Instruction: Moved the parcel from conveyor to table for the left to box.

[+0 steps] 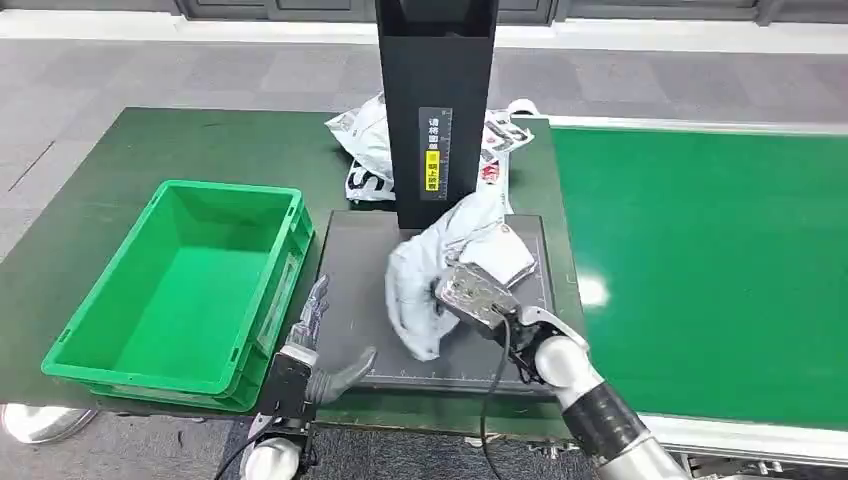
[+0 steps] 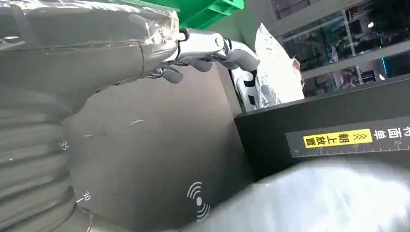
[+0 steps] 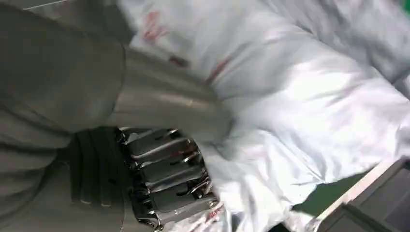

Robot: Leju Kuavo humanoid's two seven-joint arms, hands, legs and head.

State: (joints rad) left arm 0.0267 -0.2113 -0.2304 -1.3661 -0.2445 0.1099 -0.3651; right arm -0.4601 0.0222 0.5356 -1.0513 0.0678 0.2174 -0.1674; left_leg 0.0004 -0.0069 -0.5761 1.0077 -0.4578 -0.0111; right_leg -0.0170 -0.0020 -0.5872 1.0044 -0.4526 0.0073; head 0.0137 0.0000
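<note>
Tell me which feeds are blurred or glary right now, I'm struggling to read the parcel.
Head view: sharp, with one bright glare spot on the green conveyor. Left wrist view: the parcel is a blurred white mass in the foreground; the scale's label stays readable. Right wrist view: the parcel is soft and overexposed, its red print smeared, beside the right robot hand.

You see a black upright column (image 1: pixel 436 110) with a yellow label (image 1: pixel 433 158) at the far edge of a dark grey scale platform (image 1: pixel 352 270). Behind the column lies a white printed bag (image 1: pixel 365 145). Grey tiled floor (image 1: pixel 150 70) lies beyond.
</note>
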